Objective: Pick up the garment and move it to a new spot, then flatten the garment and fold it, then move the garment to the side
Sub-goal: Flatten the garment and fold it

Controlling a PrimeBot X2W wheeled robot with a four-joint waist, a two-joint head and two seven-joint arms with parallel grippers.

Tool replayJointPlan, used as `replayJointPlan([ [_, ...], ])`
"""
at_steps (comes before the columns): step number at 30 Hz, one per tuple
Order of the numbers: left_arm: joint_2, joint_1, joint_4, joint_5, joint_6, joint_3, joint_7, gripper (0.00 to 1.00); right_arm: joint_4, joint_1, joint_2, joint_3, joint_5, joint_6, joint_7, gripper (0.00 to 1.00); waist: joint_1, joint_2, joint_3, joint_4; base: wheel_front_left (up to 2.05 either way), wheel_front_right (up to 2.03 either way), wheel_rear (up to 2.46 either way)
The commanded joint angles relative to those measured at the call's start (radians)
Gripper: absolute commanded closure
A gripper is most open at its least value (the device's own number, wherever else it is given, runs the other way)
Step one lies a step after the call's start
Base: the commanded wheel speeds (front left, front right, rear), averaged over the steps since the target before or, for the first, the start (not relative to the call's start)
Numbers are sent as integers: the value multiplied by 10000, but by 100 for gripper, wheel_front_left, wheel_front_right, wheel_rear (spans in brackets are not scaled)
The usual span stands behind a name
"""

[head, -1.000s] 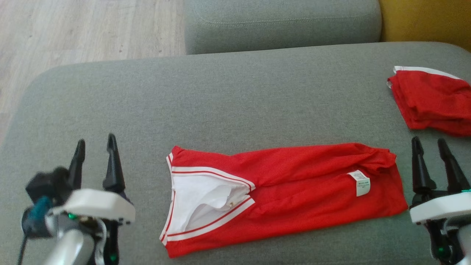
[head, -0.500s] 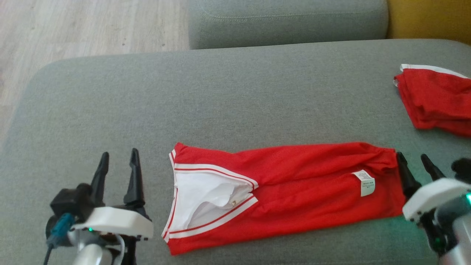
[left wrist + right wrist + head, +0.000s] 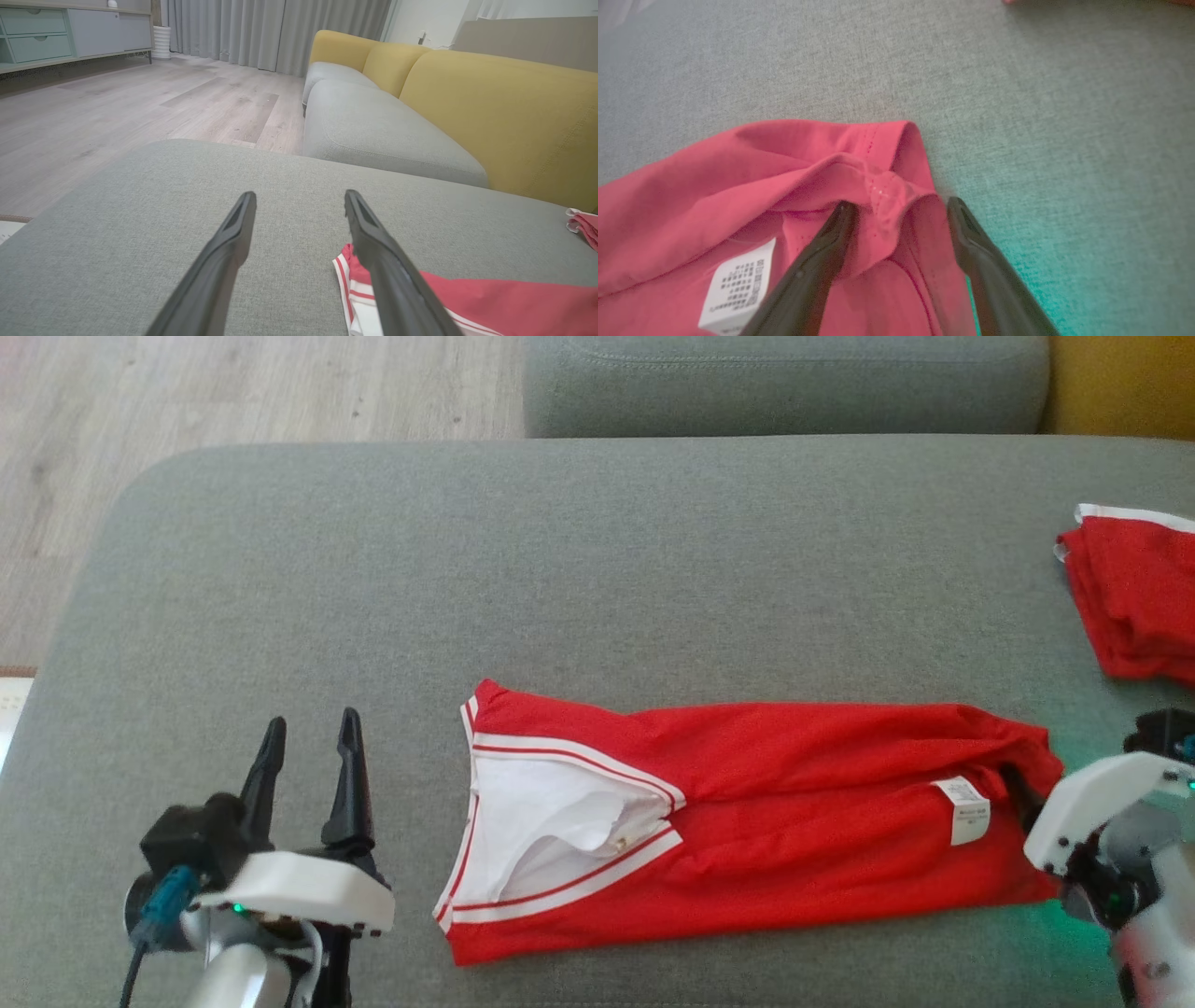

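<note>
The garment (image 3: 794,821) is red with a white striped V-neck and lies folded in a long strip across the grey cushion (image 3: 597,569). Its collar end points left and a white label (image 3: 969,810) sits near its right end. My left gripper (image 3: 313,721) stands open on the cushion a little left of the collar, with nothing between its fingers (image 3: 233,233). My right gripper (image 3: 901,204) is open and tilted down. Its fingers straddle the bunched hem fold (image 3: 882,186) at the garment's right end. In the head view the right gripper (image 3: 1027,798) is mostly hidden under its white housing.
A second red garment (image 3: 1134,597) lies bunched at the cushion's right edge, also seen as a red garment (image 3: 584,224) in the left wrist view. Another grey seat (image 3: 784,383) and a yellow backrest (image 3: 490,102) stand beyond. Wood floor (image 3: 233,392) lies at the far left.
The head camera has shifted. My right gripper has moved from beside the garment's right end onto it, tipping down over the hem. My left gripper has come slightly nearer the collar.
</note>
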State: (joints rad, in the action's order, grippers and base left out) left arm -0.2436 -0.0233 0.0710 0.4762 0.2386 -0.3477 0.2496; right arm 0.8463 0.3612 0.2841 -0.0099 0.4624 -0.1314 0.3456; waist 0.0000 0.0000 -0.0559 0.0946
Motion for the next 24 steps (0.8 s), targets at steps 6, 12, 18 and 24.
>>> replayJointPlan([
  [6, 50, -628, -144, -167, -55, 492, 122, 0, 964, 697, 65, 201, -197, 7, 637, 0, 0, 0, -134, 153, 0, 0, 0],
  [12, 111, -610, 4, -197, -105, 515, 122, 0, 1698, 818, -239, 506, 145, 7, 2289, 57, 0, 0, -48, 183, 0, 0, 0],
  [18, 144, -542, 67, -193, -129, 578, 122, 0, 1063, 883, -194, 833, 339, 7, 1979, 100, 0, 0, 68, 123, 0, 0, 0],
  [24, 201, -518, 91, -221, -163, 628, 122, 0, 583, 1062, 199, 823, 394, 7, 1045, 100, 0, 0, 153, 27, 0, 0, 0],
])
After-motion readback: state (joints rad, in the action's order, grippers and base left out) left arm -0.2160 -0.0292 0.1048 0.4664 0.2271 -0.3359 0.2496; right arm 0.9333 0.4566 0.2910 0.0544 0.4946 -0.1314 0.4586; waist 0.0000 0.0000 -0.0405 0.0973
